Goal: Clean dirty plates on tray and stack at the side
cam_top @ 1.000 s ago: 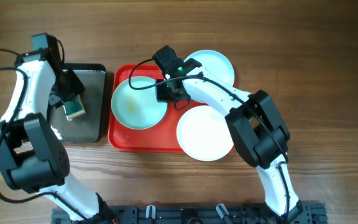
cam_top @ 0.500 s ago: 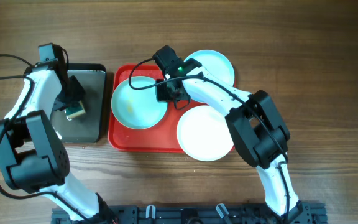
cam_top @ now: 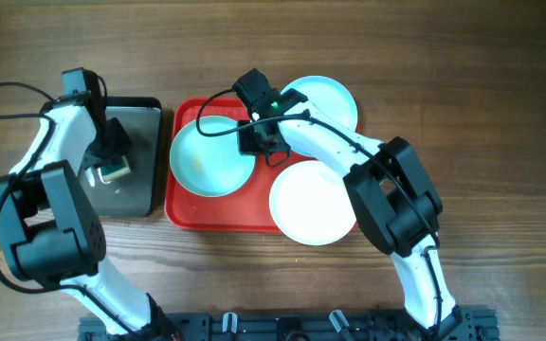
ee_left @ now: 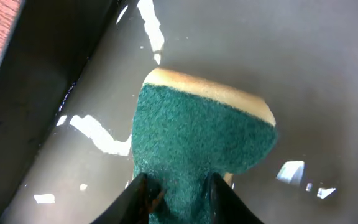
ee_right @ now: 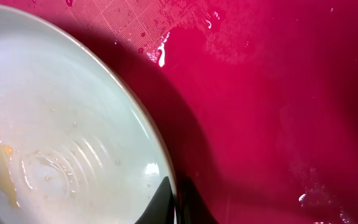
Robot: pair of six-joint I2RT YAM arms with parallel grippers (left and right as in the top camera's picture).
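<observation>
Three plates (cam_top: 212, 156), red tray (cam_top: 218, 220), sponge (cam_top: 114, 171) over grey pan (cam_top: 140, 194).

Left gripper (ee_left: 180, 190) pinching sponge (ee_left: 197, 130); right gripper (ee_right: 178, 202) clamped on plate (ee_right: 61, 124) rim; both arms stretched forward.

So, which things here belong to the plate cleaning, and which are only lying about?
Of the job:
dirty plate, its rim in the right tool
far plate; near plate
red tray
sponge, in the left tool
dark grey pan under the sponge

Only lying about:
nothing
</observation>
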